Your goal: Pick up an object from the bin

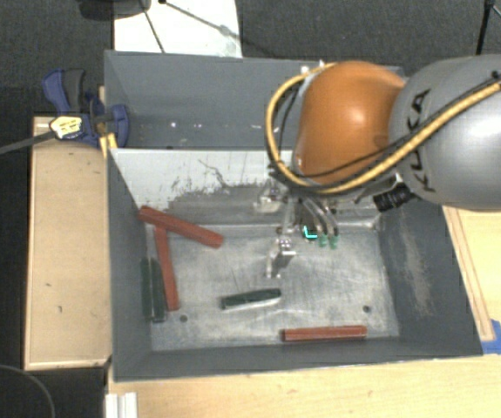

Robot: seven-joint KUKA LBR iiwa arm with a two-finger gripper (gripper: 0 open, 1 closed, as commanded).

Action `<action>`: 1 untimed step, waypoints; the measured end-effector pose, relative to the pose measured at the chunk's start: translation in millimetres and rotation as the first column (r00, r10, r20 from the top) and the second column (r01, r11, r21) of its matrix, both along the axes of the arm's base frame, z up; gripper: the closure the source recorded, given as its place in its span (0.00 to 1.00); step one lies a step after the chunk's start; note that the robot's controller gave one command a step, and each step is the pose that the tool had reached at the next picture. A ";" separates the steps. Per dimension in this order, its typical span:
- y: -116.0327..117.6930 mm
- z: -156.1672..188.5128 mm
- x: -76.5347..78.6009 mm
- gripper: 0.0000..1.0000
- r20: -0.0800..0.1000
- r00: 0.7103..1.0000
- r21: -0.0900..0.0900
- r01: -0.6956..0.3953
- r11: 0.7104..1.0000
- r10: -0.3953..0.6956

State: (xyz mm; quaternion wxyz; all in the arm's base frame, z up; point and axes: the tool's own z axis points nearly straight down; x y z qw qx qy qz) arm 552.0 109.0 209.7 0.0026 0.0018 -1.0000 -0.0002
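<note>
Camera view looks down into the bin (424,286), where the gripper (280,259) hangs mid-frame, just up-frame of the right end of a dark stick (250,300). This stick lies flat on the floor, its long axis running nearly left to right and its right end tipped slightly toward the top. Whether the gripper is spread or closed cannot be told, as the orange cover (346,120) and grey arm (468,138) hide its upper part. A reddish stick (324,333) lies along the lower wall, well apart from it.
</note>
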 end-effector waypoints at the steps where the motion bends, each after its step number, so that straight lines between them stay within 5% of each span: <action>1: -0.5 4.2 1.7 0.00 0.008 1.000 0.001 0.003 1.000 -0.003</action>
